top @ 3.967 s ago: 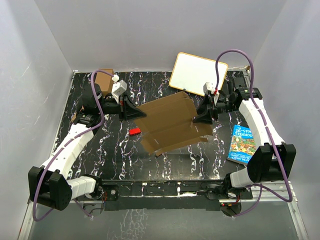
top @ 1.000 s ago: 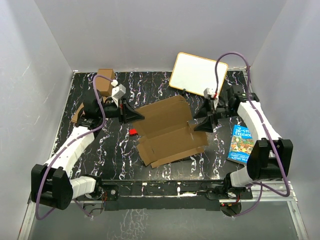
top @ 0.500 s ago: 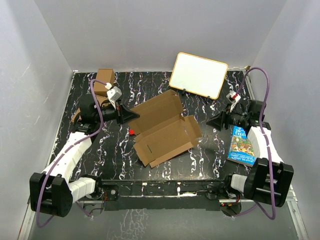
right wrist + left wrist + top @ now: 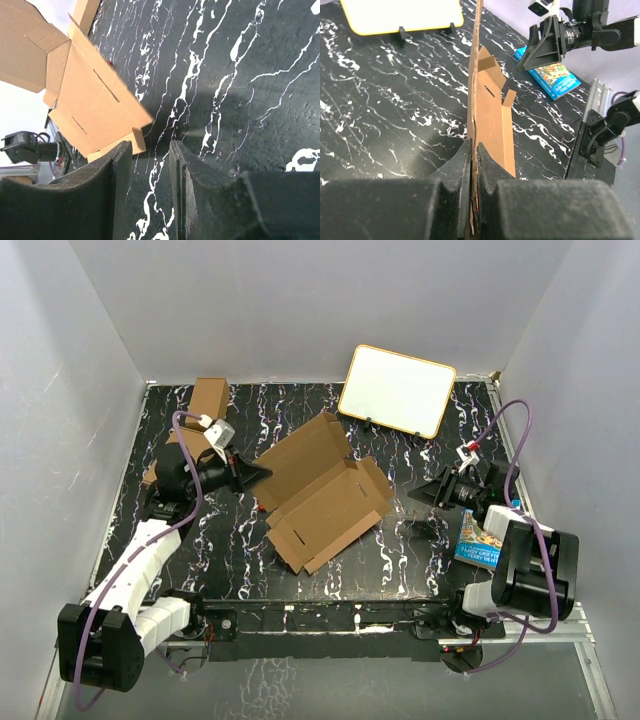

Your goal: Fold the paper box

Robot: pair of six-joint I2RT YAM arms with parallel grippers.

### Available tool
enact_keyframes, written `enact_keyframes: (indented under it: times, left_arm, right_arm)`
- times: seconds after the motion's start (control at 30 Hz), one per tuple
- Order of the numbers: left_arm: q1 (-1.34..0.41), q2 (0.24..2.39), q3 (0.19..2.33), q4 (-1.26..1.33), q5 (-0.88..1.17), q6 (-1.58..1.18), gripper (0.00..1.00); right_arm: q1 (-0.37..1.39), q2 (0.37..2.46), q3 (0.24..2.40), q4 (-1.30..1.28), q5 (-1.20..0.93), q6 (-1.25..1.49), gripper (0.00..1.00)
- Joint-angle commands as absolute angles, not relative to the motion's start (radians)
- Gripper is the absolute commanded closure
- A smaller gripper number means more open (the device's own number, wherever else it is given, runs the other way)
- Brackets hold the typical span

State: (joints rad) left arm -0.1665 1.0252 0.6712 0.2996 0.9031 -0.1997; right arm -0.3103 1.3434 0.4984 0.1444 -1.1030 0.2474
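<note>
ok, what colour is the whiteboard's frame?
Yellow, running around the whiteboard; it shows best in the top view.

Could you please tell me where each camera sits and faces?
Top external: above and behind the bases, looking down at the table; both arms show.
Left wrist: looks along the left fingers, shut on the paper box, toward the right arm.
Right wrist: looks past the parted right fingers at table and box.
All three show the box.
</note>
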Motion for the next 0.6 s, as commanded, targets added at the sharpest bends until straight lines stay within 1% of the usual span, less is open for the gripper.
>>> enact_keyframes:
  times: [0.0,0.1,0.23,0.43,0.57]
  left_arm:
    - [-0.161,0.967,0.619,0.395,0.827,-0.287,1.00]
    - [-0.161,0.950,0.577,0.499,0.824,-0.347,1.00]
    - [-0.161,0.943,0.547,0.575,0.836,-0.389,1.00]
    - [-0.161,0.928,0.519,0.637,0.827,-0.416,1.00]
    - [-0.161,0.936,0.507,0.666,0.836,-0.438,1.00]
  right_arm:
    - [-0.314,1.436,0.500,0.298,-1.179,0.353,0.60]
    - [-0.313,1.497,0.510,0.310,-1.212,0.367,0.60]
    - [-0.296,1.548,0.516,0.342,-1.207,0.396,0.59]
    - [-0.265,1.641,0.554,0.357,-1.200,0.438,0.60]
    - [-0.253,1.661,0.556,0.394,-1.205,0.479,0.60]
